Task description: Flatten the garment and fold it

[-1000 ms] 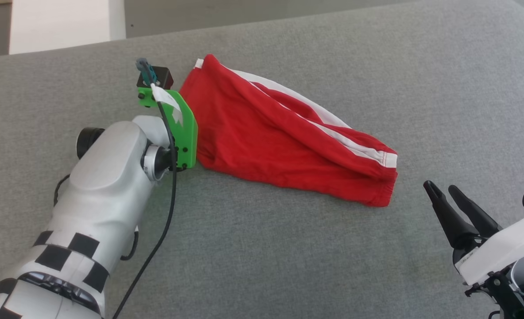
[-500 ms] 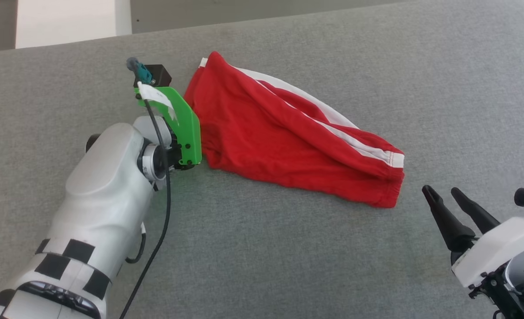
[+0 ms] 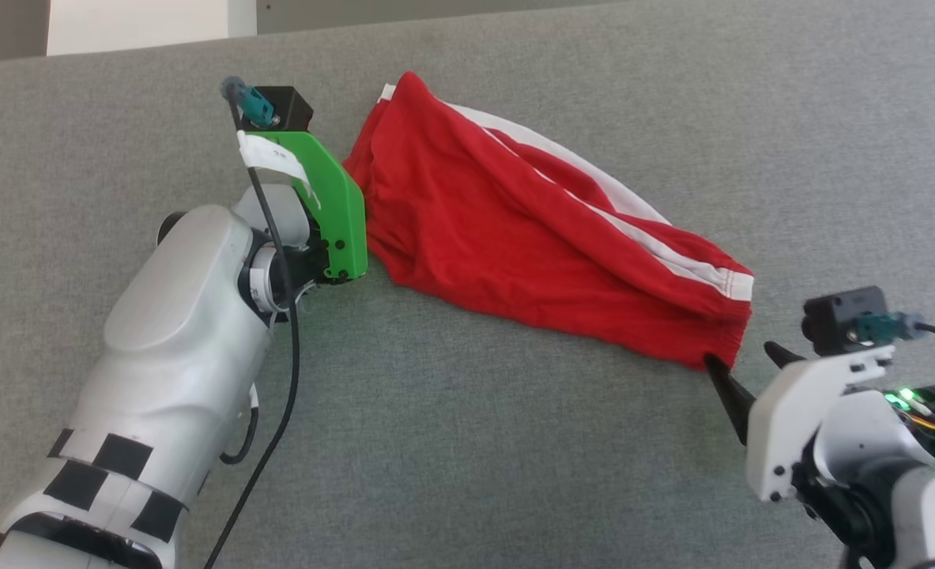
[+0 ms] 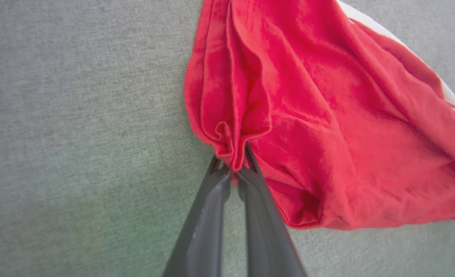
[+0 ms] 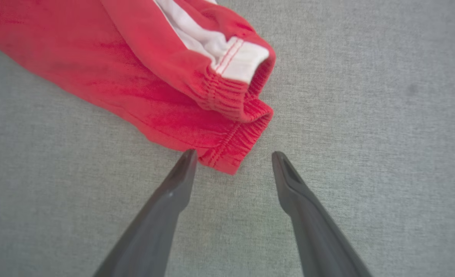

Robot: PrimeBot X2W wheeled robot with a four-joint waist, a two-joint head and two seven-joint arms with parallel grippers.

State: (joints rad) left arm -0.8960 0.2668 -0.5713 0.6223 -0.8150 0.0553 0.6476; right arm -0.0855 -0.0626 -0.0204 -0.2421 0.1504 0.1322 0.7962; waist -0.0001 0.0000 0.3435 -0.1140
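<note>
The garment [image 3: 514, 245], red shorts with a white side stripe, lies bunched and slanting across the grey surface. In the left wrist view my left gripper [image 4: 238, 166] is shut, pinching a fold of the garment's [image 4: 327, 127] red hem edge. In the head view that arm's green wrist bracket [image 3: 333, 213] hides the fingers at the garment's left end. My right gripper [image 5: 233, 156] stands open just short of the elastic corner of the garment [image 5: 196, 92], the left tip almost touching the fabric. It sits at the garment's lower right end in the head view [image 3: 740, 365].
The grey fabric surface [image 3: 467, 458] spreads wide on all sides of the garment. Its far edge runs along the top of the head view, with a pale panel [image 3: 135, 20] beyond it. A black cable [image 3: 277, 395] trails from my left wrist.
My left gripper has closed on the garment's left hem. My right arm has come forward and turned, bringing its open fingers to the garment's lower right corner. The head camera has shifted slightly.
</note>
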